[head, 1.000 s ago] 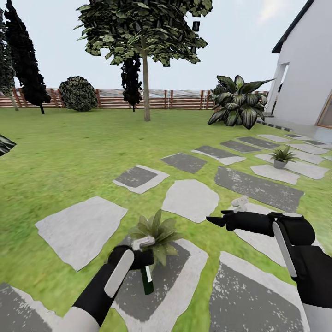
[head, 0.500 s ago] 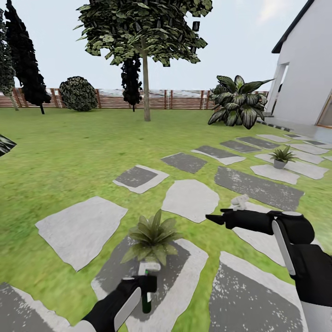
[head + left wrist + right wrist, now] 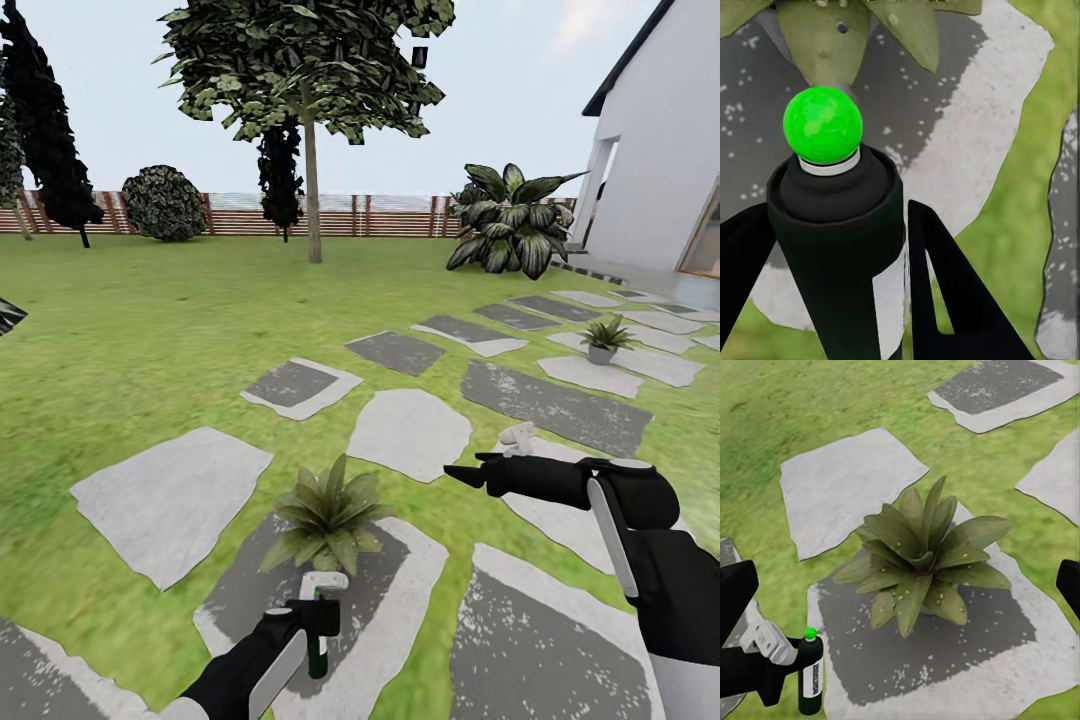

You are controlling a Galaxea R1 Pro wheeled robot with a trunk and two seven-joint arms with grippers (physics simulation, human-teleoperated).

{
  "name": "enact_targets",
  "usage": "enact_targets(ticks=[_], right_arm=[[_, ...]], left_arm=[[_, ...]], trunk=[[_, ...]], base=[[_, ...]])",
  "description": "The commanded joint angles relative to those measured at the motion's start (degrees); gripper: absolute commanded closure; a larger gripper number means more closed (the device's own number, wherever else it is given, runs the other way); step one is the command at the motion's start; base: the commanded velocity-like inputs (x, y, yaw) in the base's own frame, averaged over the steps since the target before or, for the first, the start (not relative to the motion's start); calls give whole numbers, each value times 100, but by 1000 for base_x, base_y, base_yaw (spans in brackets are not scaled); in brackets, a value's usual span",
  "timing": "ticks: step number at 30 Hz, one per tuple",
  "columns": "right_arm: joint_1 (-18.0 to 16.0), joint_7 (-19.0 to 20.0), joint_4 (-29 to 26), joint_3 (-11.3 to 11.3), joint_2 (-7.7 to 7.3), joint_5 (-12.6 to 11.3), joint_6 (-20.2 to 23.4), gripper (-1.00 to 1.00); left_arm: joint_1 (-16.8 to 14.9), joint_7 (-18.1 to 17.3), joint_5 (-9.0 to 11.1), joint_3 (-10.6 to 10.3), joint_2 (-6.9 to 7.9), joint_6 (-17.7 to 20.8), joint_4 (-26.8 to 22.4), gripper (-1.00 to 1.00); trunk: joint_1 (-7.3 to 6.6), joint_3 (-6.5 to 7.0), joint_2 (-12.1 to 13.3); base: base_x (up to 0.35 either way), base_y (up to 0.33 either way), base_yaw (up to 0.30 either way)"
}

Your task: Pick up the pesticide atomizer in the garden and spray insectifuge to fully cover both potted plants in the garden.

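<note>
My left gripper [image 3: 308,622] is shut on the pesticide atomizer [image 3: 319,645], held upright low in the head view. Its green spray knob points at the near potted plant [image 3: 325,515], a rosette on a grey stepping stone just beyond it. In the left wrist view the black fingers [image 3: 945,292] clamp the atomizer's black body [image 3: 832,247], whose green knob faces the plant's leaves [image 3: 825,37]. My right gripper [image 3: 464,474] hovers open to the right of that plant [image 3: 919,559]. The second potted plant [image 3: 603,338] stands far right on the stones.
Grey and white stepping stones [image 3: 410,430] run across the lawn toward a white house [image 3: 660,150] at right. A tree [image 3: 312,130], a big leafy plant [image 3: 512,220], a round bush [image 3: 163,203] and a brown fence [image 3: 390,215] line the back.
My left gripper has drawn the atomizer back and down from right against the near plant's leaves to a spot short of it. The view shifted slightly. The right arm has kept still.
</note>
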Motion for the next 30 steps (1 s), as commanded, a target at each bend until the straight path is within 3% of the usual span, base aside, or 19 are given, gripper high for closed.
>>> enact_targets(ticks=[1,2,3,4,11,30], right_arm=[[-2,19,-2,-1,0,-6,37,-100],[0,24,-2,2,0,-6,21,-100],[1,24,-2,2,0,-6,17,-100],[4,25,-2,2,0,-9,6,-100],[9,26,-3,3,0,-12,1,-100],[15,26,-3,3,0,-12,1,-100]], left_arm=[[-6,52,110,42,-79,9,-9,100],[-8,60,450,227,-151,39,-6,100],[-9,61,527,249,-159,47,-6,100],[-24,67,764,320,-172,80,-5,100],[-72,154,1296,364,-171,97,-5,100],[-76,505,1410,373,-212,60,-14,100]], trunk=[[-1,-6,-3],[-1,-6,-3],[-1,-6,-3],[-1,-6,-3],[-1,-6,-3],[-1,-6,-3]], base=[[0,0,-1],[0,0,0],[0,0,0],[0,0,0],[0,0,0],[64,-91,0]])
